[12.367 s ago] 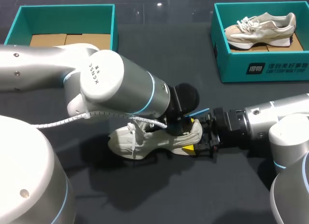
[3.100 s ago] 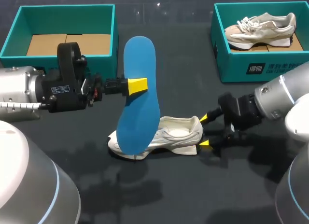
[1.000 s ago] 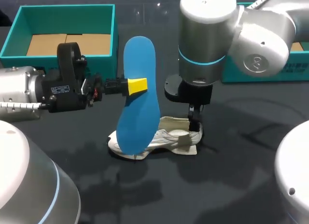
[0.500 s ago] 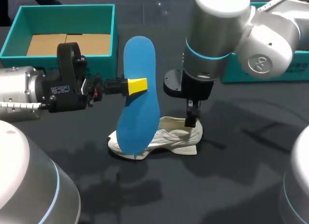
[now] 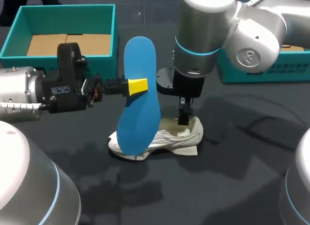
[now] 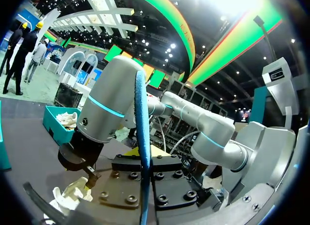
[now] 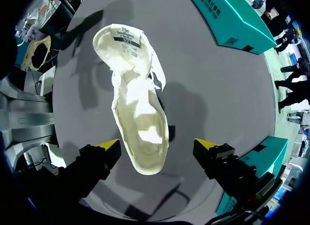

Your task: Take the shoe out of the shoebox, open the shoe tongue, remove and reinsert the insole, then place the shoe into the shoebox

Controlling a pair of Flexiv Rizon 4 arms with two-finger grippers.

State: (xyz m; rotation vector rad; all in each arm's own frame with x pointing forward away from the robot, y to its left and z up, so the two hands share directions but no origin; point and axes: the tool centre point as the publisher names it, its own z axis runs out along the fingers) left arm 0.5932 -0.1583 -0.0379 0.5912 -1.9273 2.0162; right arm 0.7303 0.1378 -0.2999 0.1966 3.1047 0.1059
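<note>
The insole is out of the shoe, so the step in hand reads as the reinsertion. The left gripper (image 5: 137, 84) is clamped on the blue insole (image 5: 141, 113) and holds it upright in the air, its broad face towards the head camera. Its lower end overlaps the shoe's toe in that view (whether the two touch cannot be told).

The shoe (image 5: 167, 137) lies on the dark table (image 5: 232, 157) near the middle, toe towards 9 o'clock and heel towards 3 o'clock. The emptied cavity is plain in the right wrist view.

The right gripper (image 5: 183, 116) points straight down over the heel end. Its fingers (image 7: 110, 145) are spread wide, one on each side of the heel, and neither looks to be touching it.

The next move probably calls for the right gripper to move away from the heel, towards the tongue and the middle of the shoe. The left arm would then have to tip the insole over and feed it toe-first into the opening. The likely snag is the insole catching on the tongue or buckling. The empty shoebox (image 5: 68, 7) waits at 10 o'clock.
</note>
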